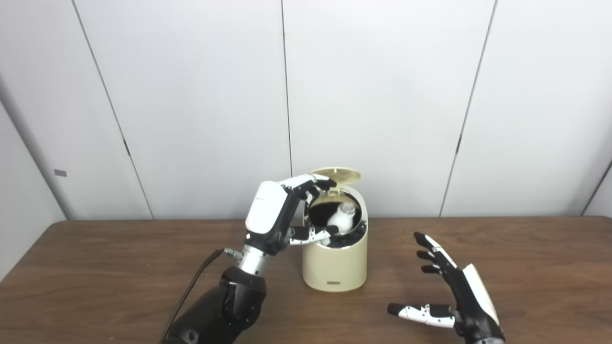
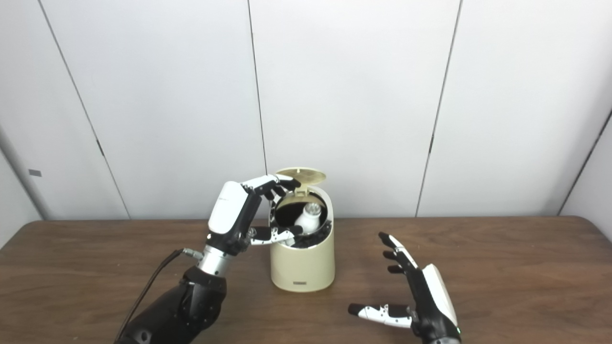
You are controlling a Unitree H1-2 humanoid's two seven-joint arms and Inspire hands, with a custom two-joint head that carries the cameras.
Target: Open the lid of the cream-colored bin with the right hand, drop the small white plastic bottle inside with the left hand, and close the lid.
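So, on the wooden table [image 1: 95,267], the left hand [image 1: 279,210] sits at the mouth of the bin [image 1: 334,263] — fingers curled, gripping nothing, thumb at the rim. The lid [image 1: 337,176] stands raised at the back, and the white bottle [image 1: 343,217] lies tilted inside (against the dark lining). Well to the right, the right hand [image 1: 452,286] hovers released, fingers splayed — apart from the bin.

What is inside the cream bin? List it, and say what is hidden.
Inside the cream bin, under its raised lid, lies the small white bottle on a dark lining. The left hand hangs at the rim, only partly open. The bin's bottom is hidden.
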